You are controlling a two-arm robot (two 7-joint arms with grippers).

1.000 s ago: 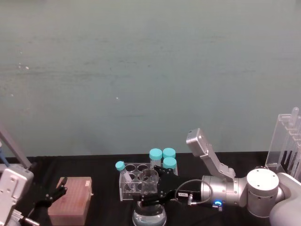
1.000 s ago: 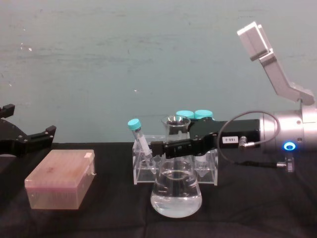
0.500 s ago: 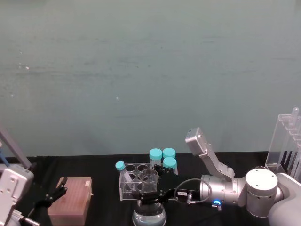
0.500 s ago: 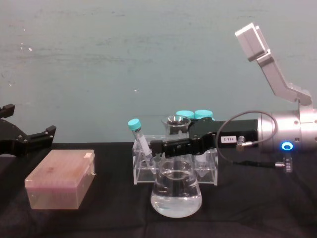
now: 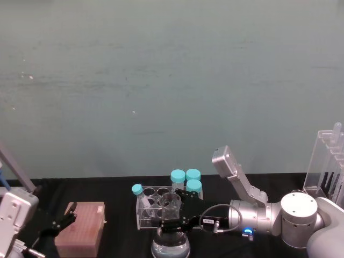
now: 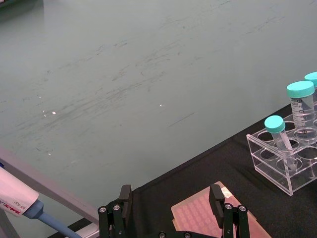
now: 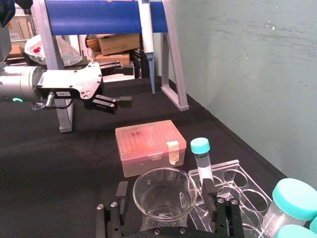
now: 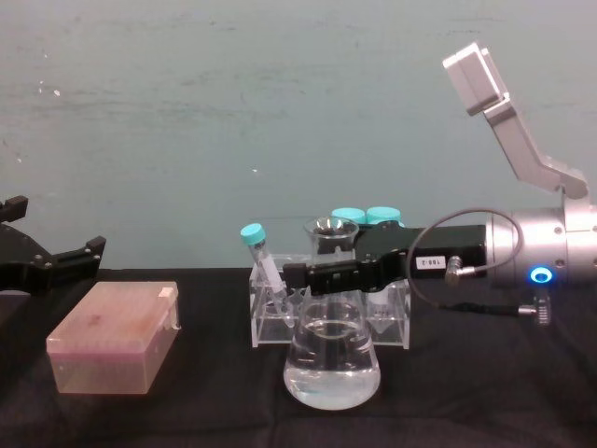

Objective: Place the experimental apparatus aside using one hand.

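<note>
A large conical flask (image 8: 332, 359) with clear liquid stands on the black table near its front edge, also in the head view (image 5: 170, 244). My right gripper (image 8: 322, 277) reaches in from the right at the height of the flask's neck, just under the rim. In the right wrist view the gripper (image 7: 163, 198) is open, one finger on each side of the flask's mouth (image 7: 161, 210). A tall acrylic rack of glass pipettes (image 5: 328, 161) stands at the far right. My left gripper (image 6: 171, 208) hangs open at the far left, parked over the table (image 8: 56, 261).
A clear tube rack (image 8: 270, 322) with teal-capped tubes stands right behind the flask. A pink tip box (image 8: 114, 336) lies to the left, under my left gripper. A blue pipette stand (image 7: 99, 15) rises beyond it at the left.
My right gripper has crept slightly further left along the flask's neck. The flask and the left arm have not moved.
</note>
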